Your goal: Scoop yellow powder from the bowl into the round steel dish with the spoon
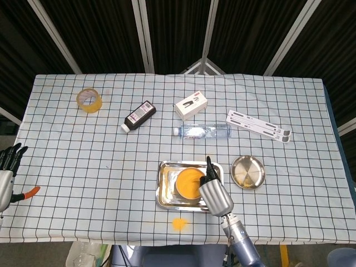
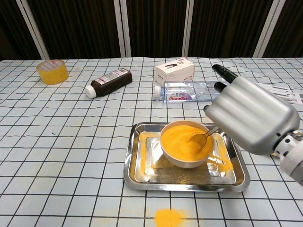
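On the checked tablecloth (image 1: 83, 167), far side: 1 yellow tape roll (image 1: 89, 99), 1 dark brown bottle (image 1: 138, 116) lying down w/ white cap, 1 white box (image 1: 191, 105), 1 clear water bottle (image 1: 201, 131) on its side, 1 white folded stand (image 1: 258, 125). None of these sit between bowl and dish. Near edge: 1 rectangular steel tray (image 2: 137, 163) w/ powder scattered on its floor, and 1 bowl (image 2: 185, 144) standing in it, nearly full of yellow powder (image 2: 177, 142). 1 spilled powder patch (image 2: 168, 217) on the cloth in front of the tray. Round steel dish (image 1: 248, 172) just right of the tray, apart from it; has some yellow powder in it, mostly hidden behind the hand in chest view. Right hand (image 2: 253, 116) fingers closed round the spoon (image 2: 201, 138) handle, spoon tip down in the powder at the bowl's right side. Left hand (image 1: 8, 167) at the table's left edge, fingers apart, touching nothing; its thumb has an orange tip.
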Robot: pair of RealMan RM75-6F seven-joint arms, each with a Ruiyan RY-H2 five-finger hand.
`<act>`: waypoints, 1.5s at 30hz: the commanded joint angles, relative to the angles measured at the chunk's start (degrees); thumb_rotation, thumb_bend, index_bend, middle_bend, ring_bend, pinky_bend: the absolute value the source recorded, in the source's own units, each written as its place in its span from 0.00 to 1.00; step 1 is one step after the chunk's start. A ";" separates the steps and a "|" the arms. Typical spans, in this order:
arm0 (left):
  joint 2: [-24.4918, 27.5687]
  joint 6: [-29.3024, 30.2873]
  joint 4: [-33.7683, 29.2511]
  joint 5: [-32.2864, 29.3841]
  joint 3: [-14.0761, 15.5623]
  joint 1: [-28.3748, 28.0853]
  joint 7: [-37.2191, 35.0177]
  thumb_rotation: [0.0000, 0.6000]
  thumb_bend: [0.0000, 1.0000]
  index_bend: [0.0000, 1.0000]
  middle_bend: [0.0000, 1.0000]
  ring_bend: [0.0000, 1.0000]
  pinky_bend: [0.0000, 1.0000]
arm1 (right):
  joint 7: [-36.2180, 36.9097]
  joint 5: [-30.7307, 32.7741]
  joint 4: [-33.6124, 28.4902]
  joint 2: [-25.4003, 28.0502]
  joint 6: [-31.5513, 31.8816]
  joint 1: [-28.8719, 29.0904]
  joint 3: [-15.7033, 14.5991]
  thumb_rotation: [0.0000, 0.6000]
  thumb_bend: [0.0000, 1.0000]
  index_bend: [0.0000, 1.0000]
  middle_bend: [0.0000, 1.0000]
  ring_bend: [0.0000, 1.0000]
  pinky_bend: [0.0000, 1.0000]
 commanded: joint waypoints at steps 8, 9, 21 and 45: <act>-0.08 -0.23 0.03 -0.42 -0.11 -0.06 0.13 1.00 0.00 0.00 0.00 0.00 0.00 | 0.18 0.06 1.11 1.22 0.12 -0.24 1.43 1.00 0.56 0.66 0.61 0.28 0.00; -0.09 -0.26 0.04 -0.45 -0.11 -0.07 0.15 1.00 0.00 0.00 0.00 0.00 0.00 | 0.28 0.00 1.44 1.15 0.07 -0.23 1.52 1.00 0.56 0.67 0.61 0.28 0.00; -0.03 -0.32 0.04 -0.32 -0.05 -0.09 0.00 1.00 0.00 0.00 0.00 0.00 0.00 | 1.25 -0.28 3.28 -0.36 -0.95 -0.72 0.65 1.00 0.56 0.66 0.61 0.28 0.00; -0.11 -0.65 -0.07 -0.55 0.04 -0.15 0.12 1.00 0.00 0.00 0.00 0.00 0.00 | 2.02 -2.48 -1.82 0.24 -0.61 -1.69 1.08 1.00 0.58 0.66 0.61 0.28 0.00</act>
